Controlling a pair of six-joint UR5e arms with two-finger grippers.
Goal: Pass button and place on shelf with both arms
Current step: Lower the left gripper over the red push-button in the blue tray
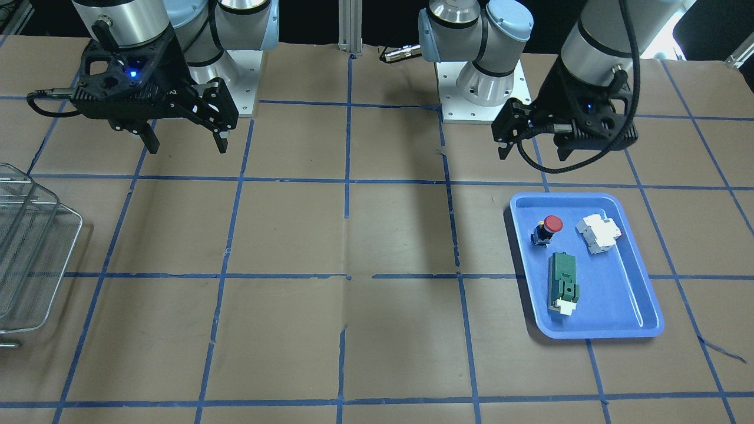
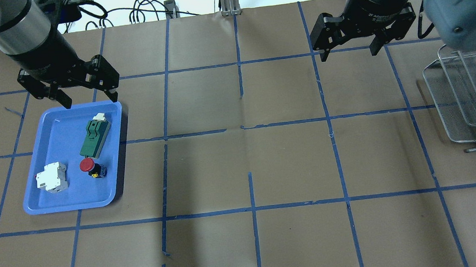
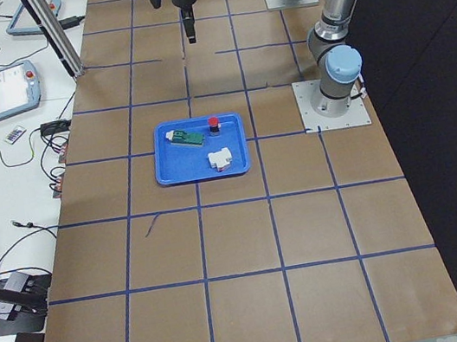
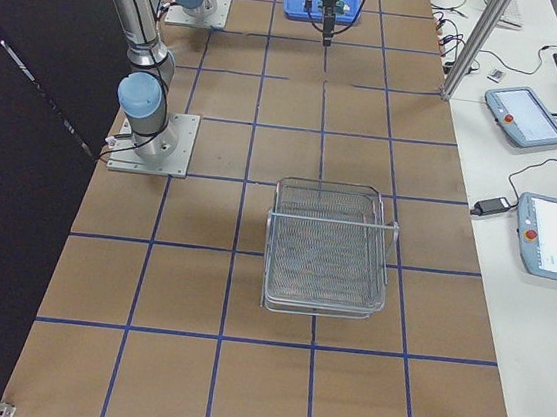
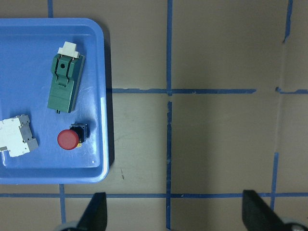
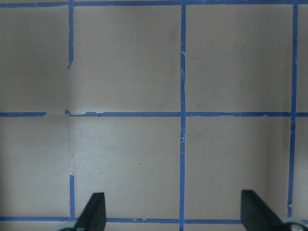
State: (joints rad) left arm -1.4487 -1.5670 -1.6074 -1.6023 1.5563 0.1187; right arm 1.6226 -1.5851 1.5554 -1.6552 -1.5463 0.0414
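Observation:
The button [image 2: 90,166], with a red cap and black body, stands upright in the blue tray [image 2: 69,205]. It also shows in the front view [image 1: 548,228] and the left wrist view [image 5: 70,138]. My left gripper [image 2: 90,100] is open and empty, held above the table beside the tray. It also shows in the front view [image 1: 530,154]. My right gripper [image 2: 349,54] is open and empty above bare table. The wire-mesh shelf [image 2: 469,98] stands at the table's right end and is seen whole in the right view [image 4: 330,245].
A green rectangular component [image 2: 94,136] and a white breaker-like block [image 2: 52,177] lie in the tray beside the button. Brown paper with a blue tape grid covers the table. The arm bases [image 1: 483,88] stand at the robot's edge.

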